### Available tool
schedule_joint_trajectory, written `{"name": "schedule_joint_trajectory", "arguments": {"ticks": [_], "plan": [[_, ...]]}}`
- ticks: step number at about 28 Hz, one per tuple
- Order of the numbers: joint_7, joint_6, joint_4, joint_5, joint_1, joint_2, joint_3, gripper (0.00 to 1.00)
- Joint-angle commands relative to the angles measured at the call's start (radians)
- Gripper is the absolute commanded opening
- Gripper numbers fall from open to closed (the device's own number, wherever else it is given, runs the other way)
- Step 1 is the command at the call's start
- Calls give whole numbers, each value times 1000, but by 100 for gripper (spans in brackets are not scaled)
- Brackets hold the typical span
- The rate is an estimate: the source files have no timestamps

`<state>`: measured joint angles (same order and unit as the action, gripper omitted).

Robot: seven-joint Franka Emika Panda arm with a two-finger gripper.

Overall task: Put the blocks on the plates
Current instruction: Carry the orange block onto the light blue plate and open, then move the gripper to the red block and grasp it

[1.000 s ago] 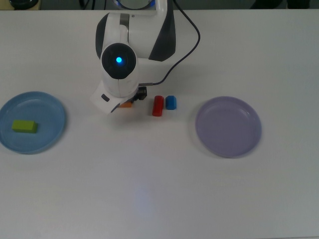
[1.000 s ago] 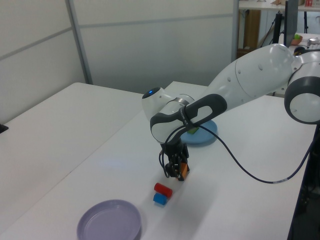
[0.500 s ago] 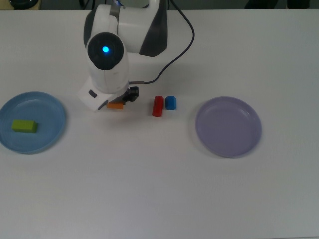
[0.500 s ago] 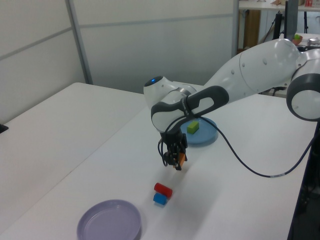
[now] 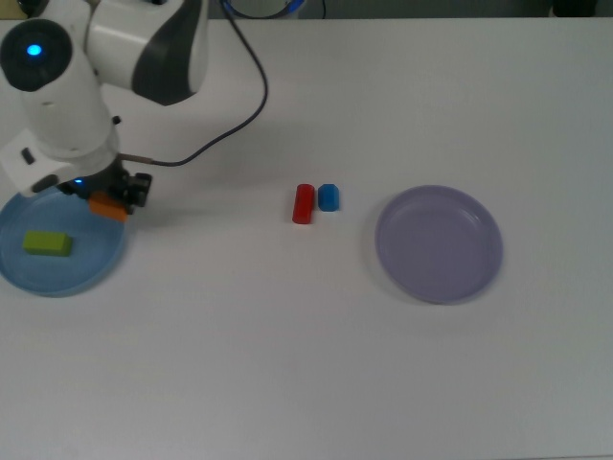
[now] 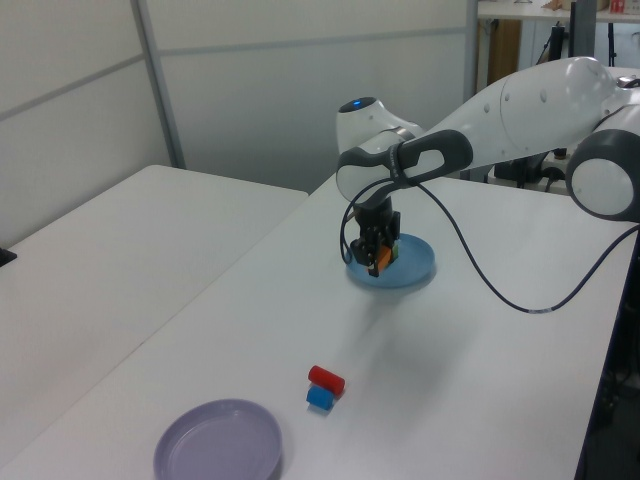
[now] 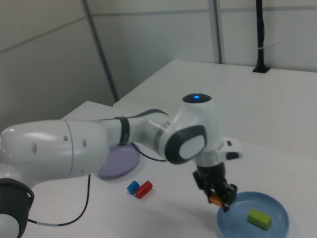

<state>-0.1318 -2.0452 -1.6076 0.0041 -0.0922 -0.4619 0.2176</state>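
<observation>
Top view shows the gripper clamped on the orange block, poised over the light blue plate's rim, the green block lying toward the top view's left.

The end effector holds the orange block over the light blue plate's rim; the green block lies inside. Red block and blue block sit side by side, the lavender plate nearby.

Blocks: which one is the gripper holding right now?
The orange block, clamped in the gripper at the light blue plate's rim. The green block lies on that plate; the red block and blue block sit mid-table.
</observation>
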Motion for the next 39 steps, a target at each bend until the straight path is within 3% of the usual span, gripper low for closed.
{"name": "schedule_joint_trajectory", "arguments": {"ticks": [1, 7, 9, 12, 23, 26, 32, 39], "plan": [[-12, -81, 25, 1, -46, -47, -4, 40], [-12, -96, 24, -7, -58, -70, -6, 51], [-23, -96, 25, -6, -58, -70, -6, 66], [-26, -96, 23, -7, -58, -70, -6, 100], [-9, -81, 21, 19, -41, -28, -20, 100], [15, -12, 20, 43, 11, -15, -43, 100], [116, 43, 15, 45, 129, -6, -44, 100], [208, 66, -57, 42, 248, 54, -44, 100]]}}
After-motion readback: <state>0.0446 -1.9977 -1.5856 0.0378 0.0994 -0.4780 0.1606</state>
